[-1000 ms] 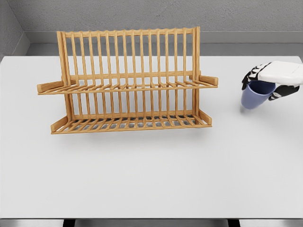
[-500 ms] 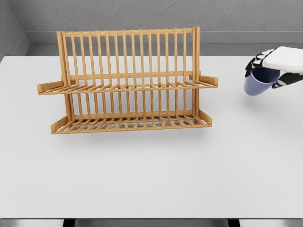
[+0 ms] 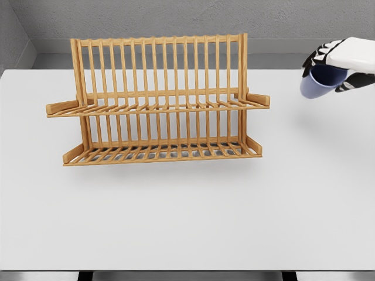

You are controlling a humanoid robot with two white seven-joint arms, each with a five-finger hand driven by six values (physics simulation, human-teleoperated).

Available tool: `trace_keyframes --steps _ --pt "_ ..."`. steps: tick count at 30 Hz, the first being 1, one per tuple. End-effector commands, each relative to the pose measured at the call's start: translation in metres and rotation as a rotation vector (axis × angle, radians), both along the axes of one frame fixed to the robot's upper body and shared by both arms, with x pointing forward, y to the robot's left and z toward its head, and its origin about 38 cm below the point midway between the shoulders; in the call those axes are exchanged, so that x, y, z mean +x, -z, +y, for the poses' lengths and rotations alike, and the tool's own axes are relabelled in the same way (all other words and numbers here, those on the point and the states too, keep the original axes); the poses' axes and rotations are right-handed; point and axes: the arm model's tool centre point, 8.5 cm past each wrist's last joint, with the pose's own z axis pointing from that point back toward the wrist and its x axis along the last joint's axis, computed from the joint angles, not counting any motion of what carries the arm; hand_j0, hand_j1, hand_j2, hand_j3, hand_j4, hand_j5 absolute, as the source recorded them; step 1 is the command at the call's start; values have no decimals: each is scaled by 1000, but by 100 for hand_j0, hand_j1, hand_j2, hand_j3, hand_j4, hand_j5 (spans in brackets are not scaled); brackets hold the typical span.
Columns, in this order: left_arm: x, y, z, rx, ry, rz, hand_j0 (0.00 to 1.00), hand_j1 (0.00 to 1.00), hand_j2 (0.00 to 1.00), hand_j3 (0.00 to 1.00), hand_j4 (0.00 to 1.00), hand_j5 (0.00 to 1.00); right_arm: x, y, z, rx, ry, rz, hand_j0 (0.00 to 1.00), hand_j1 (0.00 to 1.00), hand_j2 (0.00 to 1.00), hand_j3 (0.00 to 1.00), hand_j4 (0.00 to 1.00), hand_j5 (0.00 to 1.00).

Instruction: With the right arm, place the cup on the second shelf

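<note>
Blue-violet is what you should look for at the upper right of the head view: the cup (image 3: 316,86) hangs there in the right hand (image 3: 338,65), clear of the white table (image 3: 187,216) and tilted, its mouth turned up toward the palm. You can see the dark fingers (image 3: 313,59) curled over its rim on the left and another dark finger wrapped along its right side — the hand is clasped on the cup, white wrist running off the right edge. A faint shadow lies on the table below it.

Left of the cup, well apart from it, you have the wooden dish rack (image 3: 158,99) standing upright on the table. Its upper shelf (image 3: 158,106) and lower shelf (image 3: 161,153) are both slatted, and a tall back of vertical bars rises behind them — the cup hangs about level with the upper shelf's right end.
</note>
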Motion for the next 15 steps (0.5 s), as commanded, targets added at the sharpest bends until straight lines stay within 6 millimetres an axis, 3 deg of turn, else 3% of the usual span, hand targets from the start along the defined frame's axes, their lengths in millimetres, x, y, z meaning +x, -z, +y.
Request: trace_keyframes --steps 1,15 --pt "0 0 0 -1 0 0 100 100 100 100 100 100 3 -1 12 27 -22 -8 61 61 61 61 61 61" --pt "0 0 0 0 0 0 100 100 100 100 100 100 -14 -32 55 4 -164 -107 61 61 61 61 61 61"
